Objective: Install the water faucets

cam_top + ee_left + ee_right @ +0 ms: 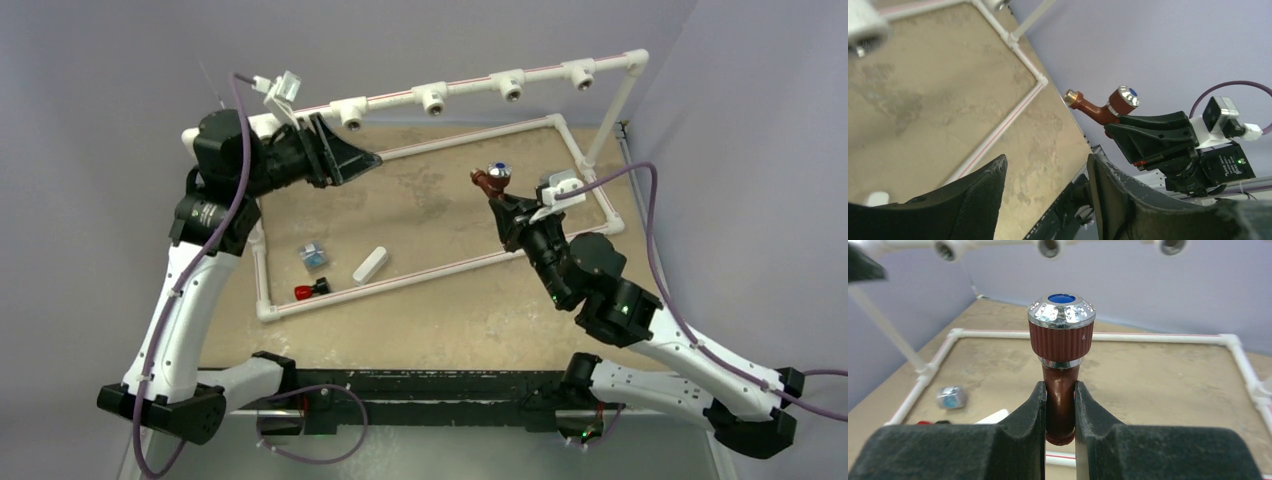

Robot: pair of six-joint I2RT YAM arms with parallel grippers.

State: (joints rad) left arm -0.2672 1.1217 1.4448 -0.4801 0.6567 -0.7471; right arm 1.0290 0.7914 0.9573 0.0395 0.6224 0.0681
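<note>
A reddish-brown water faucet (492, 180) with a chrome, blue-capped knob is held above the middle of the table, knob up. My right gripper (503, 207) is shut on its body. In the right wrist view the faucet (1061, 335) stands upright in the right gripper (1060, 407). My left gripper (365, 158) hovers at the back left, just below the leftmost tee fitting (352, 112), its tips pointing right. The left gripper (1048, 167) is open with nothing between its fingers. From there, the faucet (1098, 107) shows its brass threaded end, with the right gripper (1153, 135) shut on it.
A white pipe frame (440, 145) borders the tan mat. Its raised rear rail carries more tees (432, 98) (511, 85) (582, 73). Inside the frame at the front left lie a small silver-blue piece (316, 255), a white oblong block (370, 265) and a small red-and-dark piece (310, 290).
</note>
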